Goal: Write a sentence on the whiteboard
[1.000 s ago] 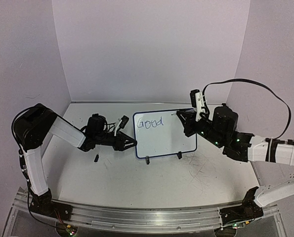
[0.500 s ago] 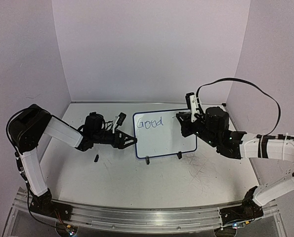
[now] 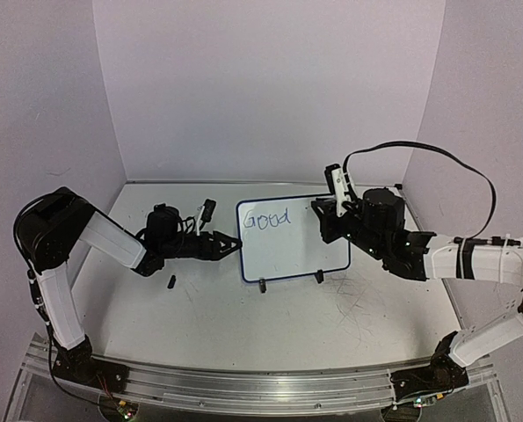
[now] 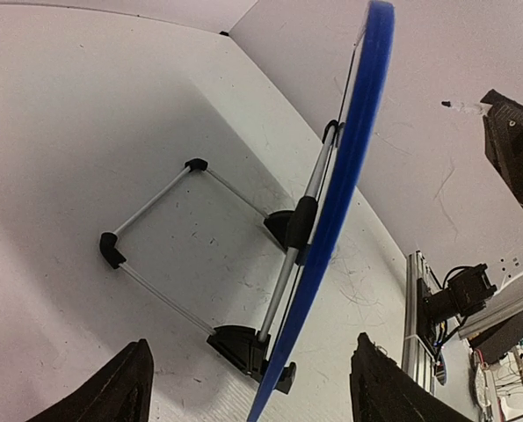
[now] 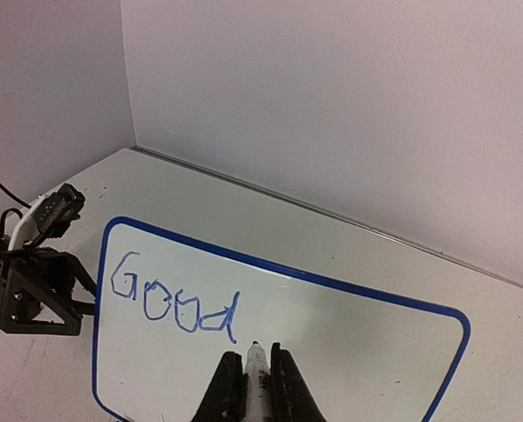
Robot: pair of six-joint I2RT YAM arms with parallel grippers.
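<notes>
The whiteboard stands upright on two black feet mid-table, its blue frame edge-on in the left wrist view. The sentence reads just "Good" in blue, at the board's top left. My right gripper is shut on a white marker, whose tip sits just right of the "d", just off the board's surface. In the top view that gripper is at the board's upper right. My left gripper is open at the board's left edge. Its black fingers straddle the blue frame without touching it.
A small black cap lies on the table left of the board's near foot. Behind the board lies its wire stand. White walls close in the back and both sides. The metal rail runs along the near edge.
My left gripper has opened off the board's left edge and risen slightly. My right gripper has moved down slightly, with the marker.
</notes>
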